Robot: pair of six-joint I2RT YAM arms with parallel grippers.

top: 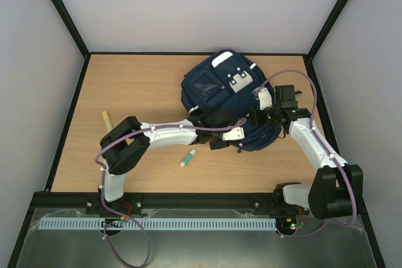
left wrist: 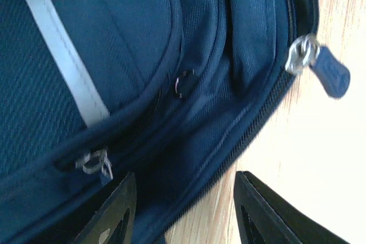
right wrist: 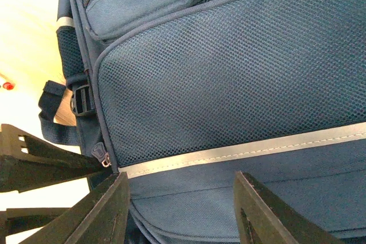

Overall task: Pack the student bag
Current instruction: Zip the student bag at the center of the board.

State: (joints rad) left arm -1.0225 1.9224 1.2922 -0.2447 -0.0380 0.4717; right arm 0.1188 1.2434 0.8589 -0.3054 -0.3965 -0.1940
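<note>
The student bag [top: 223, 92] is a large navy backpack lying at the table's back middle, with a light grey buckle patch [top: 240, 78]. My left gripper [top: 220, 141] is open at the bag's near edge. In the left wrist view its jaws [left wrist: 183, 210] straddle the zippered edge of the bag [left wrist: 143, 55], holding nothing, and a blue zipper pull [left wrist: 330, 76] lies on the wood. My right gripper [top: 259, 117] is open over the bag's right side. In the right wrist view its jaws [right wrist: 180, 210] hover over the mesh pocket [right wrist: 229, 78] and a reflective stripe [right wrist: 246, 150].
A white glue stick [top: 188, 158] lies on the table just in front of the bag. A light wooden stick [top: 105, 118] lies at the left beside the left arm's elbow. Black frame rails edge the table. The left gripper's dark fingers [right wrist: 40, 164] show in the right wrist view.
</note>
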